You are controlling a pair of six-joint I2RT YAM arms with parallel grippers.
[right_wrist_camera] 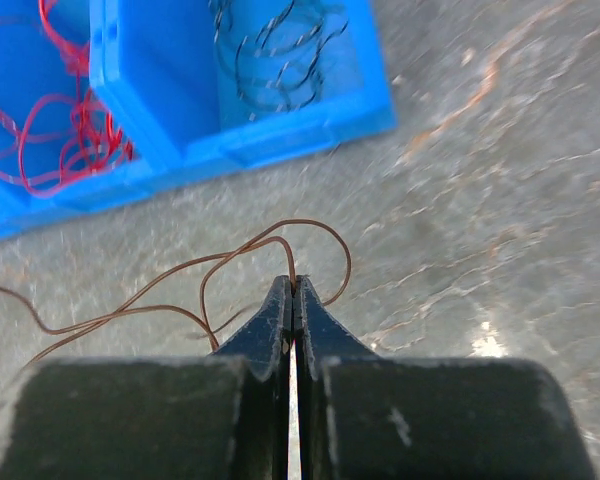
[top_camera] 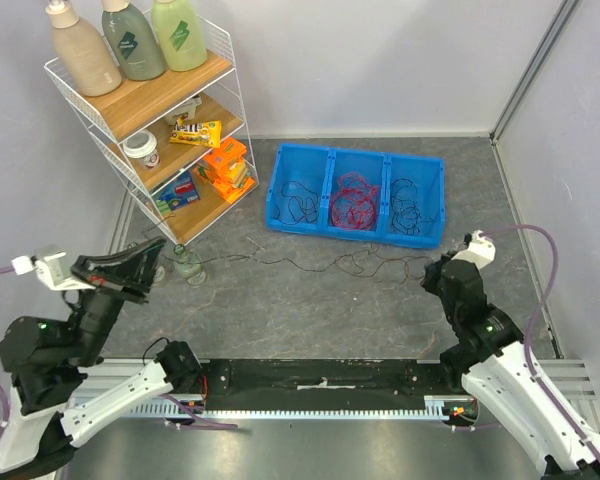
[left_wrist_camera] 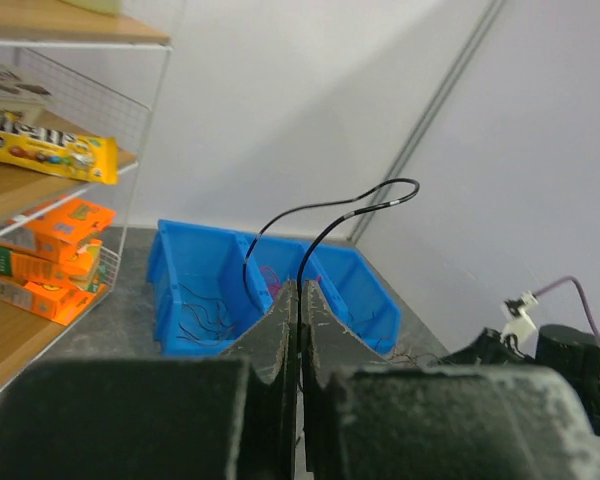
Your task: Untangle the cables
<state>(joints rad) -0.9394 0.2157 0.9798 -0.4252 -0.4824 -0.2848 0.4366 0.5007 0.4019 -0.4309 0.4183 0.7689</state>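
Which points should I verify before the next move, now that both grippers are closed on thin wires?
1. Left gripper shut on the thin black wire: ok.
2. Right gripper shut on the thin brown wire: ok.
3. Both grippers hold the same wire: cannot tell.
4. Thin dark strand between the arms lies without loops: not ok, it squiggles near the right arm.
5. Strand stays apart from the blue plastic three-compartment bin: ok.
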